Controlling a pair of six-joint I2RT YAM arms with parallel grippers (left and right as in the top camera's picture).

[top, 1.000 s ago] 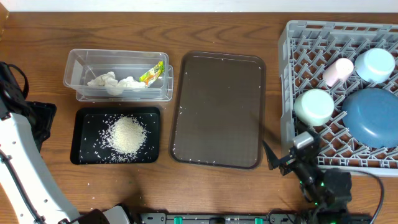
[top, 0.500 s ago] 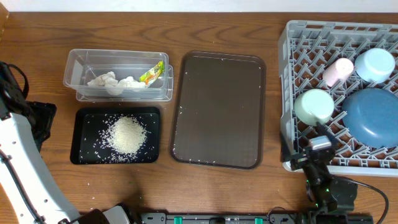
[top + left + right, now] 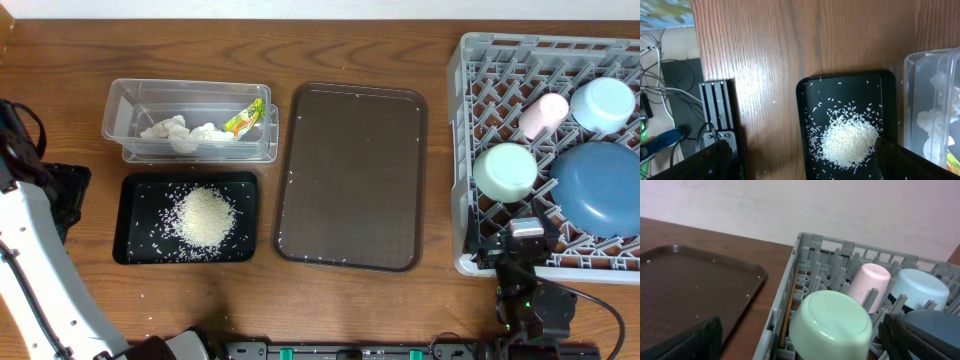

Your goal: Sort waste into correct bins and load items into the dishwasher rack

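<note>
Right jaws gape empty at the near edge of the grey rack (image 3: 459,150), mint dish (image 3: 832,322) close ahead; my left jaws, equally wide, face the rice (image 3: 847,142) in the black tray (image 3: 801,125), clear tub (image 3: 912,100) alongside.

The bench (image 3: 790,35) is brown wood with visible grain and a soft sheen. The tub (image 3: 118,112) is clear glossy plastic, the rack (image 3: 460,120) matt grey plastic, and the serving tray (image 3: 350,170) a dull, finely textured brown. The mint dish (image 3: 832,322) looks smooth and satiny.

White-shelled left arm (image 3: 35,270), black cabled right arm (image 3: 527,305)
</note>
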